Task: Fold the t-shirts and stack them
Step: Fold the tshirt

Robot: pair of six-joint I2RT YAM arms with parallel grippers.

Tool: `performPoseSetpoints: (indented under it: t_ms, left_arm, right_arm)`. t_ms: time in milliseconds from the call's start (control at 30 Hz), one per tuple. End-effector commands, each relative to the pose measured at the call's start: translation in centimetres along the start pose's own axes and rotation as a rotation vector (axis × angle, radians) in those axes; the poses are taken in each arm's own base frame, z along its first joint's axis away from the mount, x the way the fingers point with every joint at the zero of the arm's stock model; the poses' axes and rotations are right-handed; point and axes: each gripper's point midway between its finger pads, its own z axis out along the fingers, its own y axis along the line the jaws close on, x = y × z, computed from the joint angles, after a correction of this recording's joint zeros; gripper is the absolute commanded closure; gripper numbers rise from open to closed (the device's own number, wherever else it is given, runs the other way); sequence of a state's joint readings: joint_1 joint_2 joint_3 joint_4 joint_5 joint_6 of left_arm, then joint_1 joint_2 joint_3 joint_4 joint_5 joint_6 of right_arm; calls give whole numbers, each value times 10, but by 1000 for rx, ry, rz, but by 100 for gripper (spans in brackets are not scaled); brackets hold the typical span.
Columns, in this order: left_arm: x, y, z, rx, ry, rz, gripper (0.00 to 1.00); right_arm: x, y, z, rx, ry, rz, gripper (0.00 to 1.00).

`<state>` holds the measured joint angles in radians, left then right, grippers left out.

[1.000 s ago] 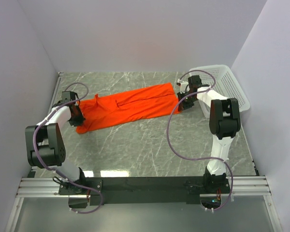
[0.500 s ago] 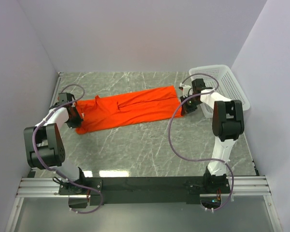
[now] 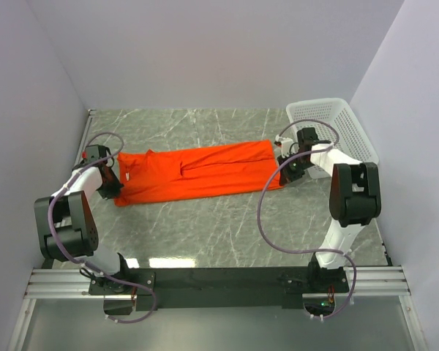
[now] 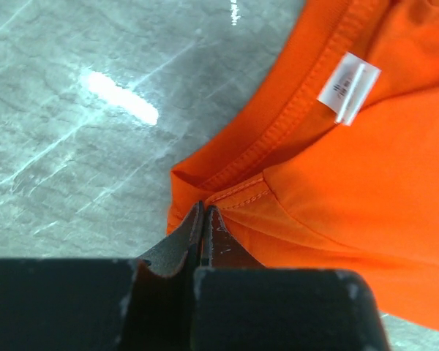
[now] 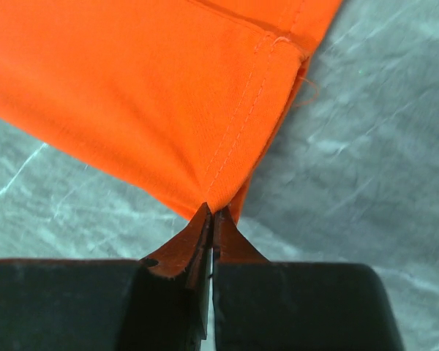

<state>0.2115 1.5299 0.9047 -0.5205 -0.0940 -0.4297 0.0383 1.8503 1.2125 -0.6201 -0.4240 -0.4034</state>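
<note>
Fingers (image 4: 177, 247) of the left gripper (image 4: 203, 210) clamp the orange t-shirt (image 3: 197, 170) at its collar-end corner, the pinched cloth hidden between their tips. A white label (image 4: 349, 88) nearby is too small to read. Fingers of the right gripper (image 5: 208, 212) likewise clench a hem corner. The shirt lies flat between both arms on the grey marbled desk (image 3: 205, 227). A white mesh basket (image 3: 336, 121), its inside hard to make out, sits farther right by pale walls (image 3: 205, 51).

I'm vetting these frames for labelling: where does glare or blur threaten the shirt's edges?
Left wrist view: a glare streak on the table beside the orange t-shirt, seams sharp. Right wrist view: no strong glare, hem stitching crisp. Top view: two reflections at the table's near edge, clear of the shirt.
</note>
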Motion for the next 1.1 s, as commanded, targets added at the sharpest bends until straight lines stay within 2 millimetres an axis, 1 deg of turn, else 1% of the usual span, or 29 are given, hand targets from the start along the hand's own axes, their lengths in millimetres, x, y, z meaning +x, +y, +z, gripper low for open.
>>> performPoseSetpoints:
  t_ms: [0,100,233,333,500,667,833,900,933,967,1000,1033,1067]
  left_arm:
    - [-6,18,1,-86,-22,-50,99]
    - [-5,18,-3,-83,-32,-57,99]
    - [-9,20,-12,-80,-65,-71,99]
    - [-7,21,-10,-87,-52,-76,99]
    - [-3,23,-7,-101,-39,-83,99]
    - [-4,28,-11,-130,-48,-102,99]
    - [-5,34,-14,-141,-59,-120,99]
    - [-3,36,-15,-146,-49,-127,99]
    - [-3,36,-15,-143,-44,-129,94]
    - [-3,36,-17,-144,-43,-134,86]
    - [-4,37,-21,-143,-49,-139,76]
    - [-7,36,-25,-138,-63,-146,60]
    - [-10,36,-29,-132,-81,-155,53]
  right_arm:
    - [8,-2,-18,24,-3,-34,100]
    - [21,5,-18,4,17,-33,100]
    - [33,12,-18,-8,24,-36,100]
    - [47,18,-16,-22,40,-30,100]
    - [60,27,-18,-37,40,-34,100]
    - [66,34,-23,-40,27,-40,100]
    - [78,42,-25,-57,49,-45,100]
    - [86,46,-26,-69,67,-53,95]
    - [88,48,-27,-73,72,-63,91]
    - [92,49,-29,-75,83,-69,78]
    - [93,49,-31,-65,85,-74,72]
    - [90,47,-36,-46,73,-89,67]
    - [88,45,-40,-28,62,-95,58]
